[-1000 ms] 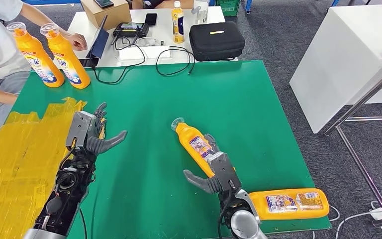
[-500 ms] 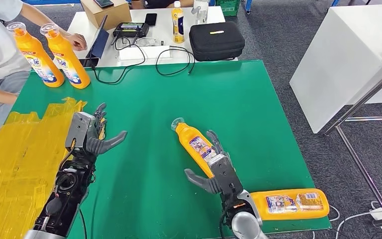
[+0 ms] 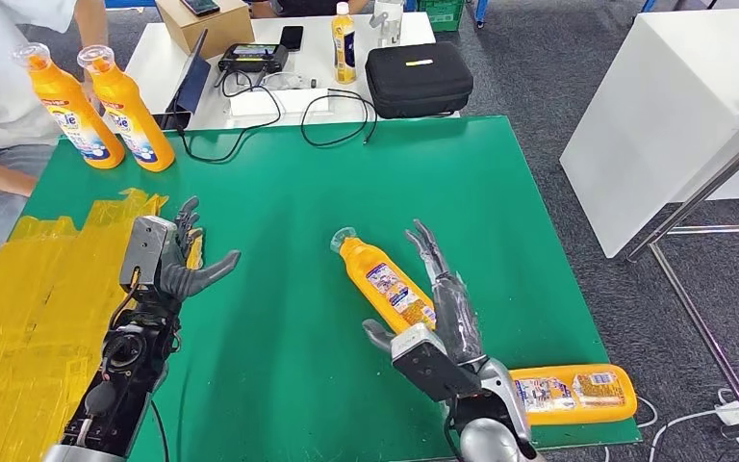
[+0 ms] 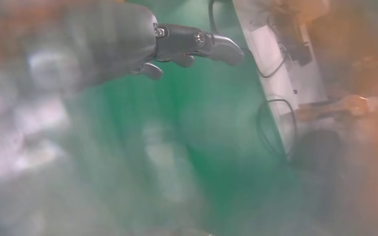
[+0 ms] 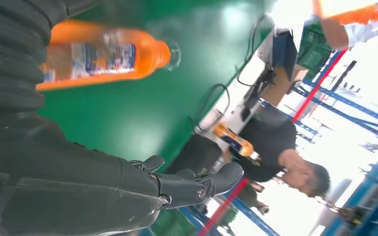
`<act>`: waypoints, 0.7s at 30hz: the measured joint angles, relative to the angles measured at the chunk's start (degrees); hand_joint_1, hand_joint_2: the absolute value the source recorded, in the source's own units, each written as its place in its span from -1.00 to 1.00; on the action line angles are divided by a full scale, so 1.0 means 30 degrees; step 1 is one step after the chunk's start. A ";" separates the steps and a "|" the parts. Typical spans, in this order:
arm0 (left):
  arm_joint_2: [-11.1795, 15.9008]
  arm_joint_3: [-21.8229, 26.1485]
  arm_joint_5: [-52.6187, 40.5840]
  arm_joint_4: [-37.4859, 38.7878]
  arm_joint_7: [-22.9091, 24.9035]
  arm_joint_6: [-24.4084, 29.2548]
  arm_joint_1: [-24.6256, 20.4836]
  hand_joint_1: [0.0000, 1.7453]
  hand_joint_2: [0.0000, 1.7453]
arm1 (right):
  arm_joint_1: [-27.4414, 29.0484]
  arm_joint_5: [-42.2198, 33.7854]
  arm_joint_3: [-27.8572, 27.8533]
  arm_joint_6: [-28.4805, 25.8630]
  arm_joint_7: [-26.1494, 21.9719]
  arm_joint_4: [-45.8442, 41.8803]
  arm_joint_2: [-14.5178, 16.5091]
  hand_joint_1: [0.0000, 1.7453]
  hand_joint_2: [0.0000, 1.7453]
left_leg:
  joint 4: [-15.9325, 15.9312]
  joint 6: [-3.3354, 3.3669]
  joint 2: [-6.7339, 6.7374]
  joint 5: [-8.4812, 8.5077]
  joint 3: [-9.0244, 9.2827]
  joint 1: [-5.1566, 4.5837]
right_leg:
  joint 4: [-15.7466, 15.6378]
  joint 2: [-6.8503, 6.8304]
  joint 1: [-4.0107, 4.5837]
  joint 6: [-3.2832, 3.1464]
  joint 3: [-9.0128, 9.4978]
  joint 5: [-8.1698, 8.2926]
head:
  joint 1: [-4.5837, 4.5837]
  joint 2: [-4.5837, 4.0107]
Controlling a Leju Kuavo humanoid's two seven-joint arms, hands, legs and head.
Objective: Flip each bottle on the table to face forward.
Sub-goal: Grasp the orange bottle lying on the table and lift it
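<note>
**Right hand lifts and turns, already open, beside the middle bottle; no grip made**

We note one clear change over the last second. The right hand (image 3: 435, 327) has risen and rotated: a second ago it sat low against the lower end of the middle bottle (image 3: 385, 285) with its fingers open close to the body; now its fingers (image 3: 433, 252) stretch out straight along the far side of that bottle, still open and holding nothing, thumb spread toward the near side. The right wrist view agrees, showing the bottle lying apart from the hand with green surface (image 3: 346, 183) between them.

The middle bottle itself has not shifted. It lies on its side, cap pointing away from the robot and to its left, a label facing up. A second bottle (image 3: 568, 393) lies flat at the near right edge of the surface, partly behind the right arm, also unmoved. Two more bottles (image 3: 96, 106) stand upright at the far left corner, beside a seated person (image 3: 0, 96), whose arm has drawn back from the laptop (image 3: 191, 85).

The left hand (image 3: 168, 260) hovers over the edge of the yellow taped patch (image 3: 29, 308), fingers spread and empty, shifted only slightly.

We judge the flip of the middle bottle as not yet begun; the open hand is drawing up and away from the bottle.
</note>
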 joint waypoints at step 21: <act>0.0284 0.0346 -0.4686 -0.5078 0.0215 -0.0963 0.2297 -1.00 1.00 | 0.0819 0.1467 -0.1747 0.0976 -0.0080 -0.3475 -0.1976 -1.00 1.00 | 0.0002 0.0005 0.0002 -0.0010 0.0000 -0.0002 | -0.0005 0.0001 -0.0001 0.0003 -0.0007 -0.0002 | -0.0002 0.0002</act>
